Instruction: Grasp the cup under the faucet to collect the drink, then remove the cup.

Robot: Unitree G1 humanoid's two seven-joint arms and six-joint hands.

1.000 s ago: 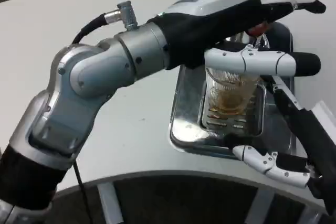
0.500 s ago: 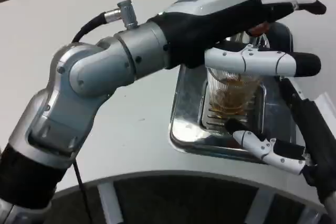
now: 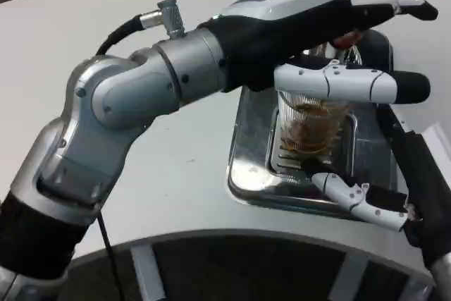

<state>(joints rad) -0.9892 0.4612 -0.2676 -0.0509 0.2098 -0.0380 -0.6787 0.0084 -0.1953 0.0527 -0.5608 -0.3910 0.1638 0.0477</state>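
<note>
Filling is the step in hand, and you should read the head view as follows. Your left hand (image 3: 317, 22) reaches across the drip tray (image 3: 246, 167) with its upper fingers lying over the red faucet lever (image 3: 345, 38); whether they press it cannot be told. A lower white finger (image 3: 338, 82) of that same hand lies across the rim of the cup (image 3: 310, 128) on the side toward you. The cup, a ribbed clear tumbler, stands upright on the slotted grate of the tray, directly below the faucet, and holds amber drink to roughly its middle. The left hand is open and does not grip the cup.

Your right hand (image 3: 366, 202) sits low at the near right edge of the tray, fingers apart and holding nothing, one fingertip just beside the foot of the cup.

Judging the next move: you need the flow stopped at a suitable level, then a firm hold around the cup wall, a straight lift clear of the grate, and a level carry toward the white counter (image 3: 176, 174) so the drink does not slop.

No brand, label or legible writing appears on the cup, the dispenser or the tray.
</note>
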